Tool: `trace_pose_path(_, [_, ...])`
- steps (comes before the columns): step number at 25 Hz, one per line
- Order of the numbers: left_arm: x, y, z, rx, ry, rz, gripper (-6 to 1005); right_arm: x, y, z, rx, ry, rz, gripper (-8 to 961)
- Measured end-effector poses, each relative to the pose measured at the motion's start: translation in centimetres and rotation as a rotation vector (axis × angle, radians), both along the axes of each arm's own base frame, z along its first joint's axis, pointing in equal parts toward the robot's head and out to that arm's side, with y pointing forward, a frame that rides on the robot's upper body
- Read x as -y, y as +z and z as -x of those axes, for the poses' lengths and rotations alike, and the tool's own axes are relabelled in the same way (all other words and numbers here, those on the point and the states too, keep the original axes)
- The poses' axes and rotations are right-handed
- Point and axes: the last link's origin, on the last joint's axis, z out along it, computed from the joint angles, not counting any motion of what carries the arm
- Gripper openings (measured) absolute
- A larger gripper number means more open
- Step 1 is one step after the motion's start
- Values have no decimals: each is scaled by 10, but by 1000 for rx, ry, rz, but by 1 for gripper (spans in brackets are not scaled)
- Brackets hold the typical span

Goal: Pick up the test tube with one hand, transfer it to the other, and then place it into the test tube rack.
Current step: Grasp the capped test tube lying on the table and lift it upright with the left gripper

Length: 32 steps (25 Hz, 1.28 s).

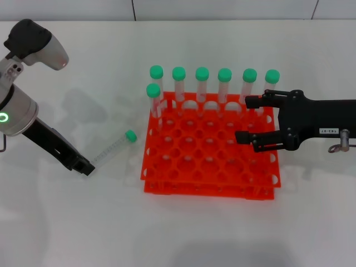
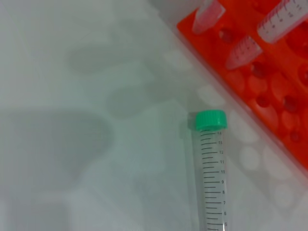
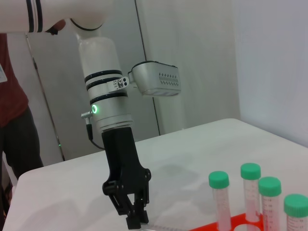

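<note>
The test tube (image 1: 114, 148), clear with a green cap, lies flat on the white table left of the orange-red test tube rack (image 1: 206, 169). Its cap points toward the rack. My left gripper (image 1: 84, 166), on the green-ringed arm, is low at the tube's bottom end, fingers nearly closed but not holding it. The right wrist view shows this gripper (image 3: 136, 221) nearly closed at the table. In the left wrist view the tube (image 2: 211, 178) runs off the picture's edge beside the rack (image 2: 269, 91). My right gripper (image 1: 245, 119), with the white label, hovers open over the rack's right side, holding nothing.
Several green-capped tubes (image 1: 202, 83) stand along the rack's back rows, also seen in the right wrist view as tubes (image 3: 250, 192). A person in a dark red shirt (image 3: 9, 120) stands beyond the table's far left. Bare white table (image 1: 167, 233) lies in front of the rack.
</note>
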Motion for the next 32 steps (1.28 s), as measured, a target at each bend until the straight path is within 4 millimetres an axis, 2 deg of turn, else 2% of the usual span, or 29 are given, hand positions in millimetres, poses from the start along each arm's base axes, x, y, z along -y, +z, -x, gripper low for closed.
trace_pose_path(19, [-7,-1,-4,7,-28,-38,167,-1,1,-1,1,0,-5,875])
trace_pose_path(24, [-9,1,-4,32,-32,-61,64,-1,1,-1,0,0,-6,875])
trace_pose_path(32, [-8,1,-4,41,-33,-61,35,1,3,-1,-8,-2,-6,875])
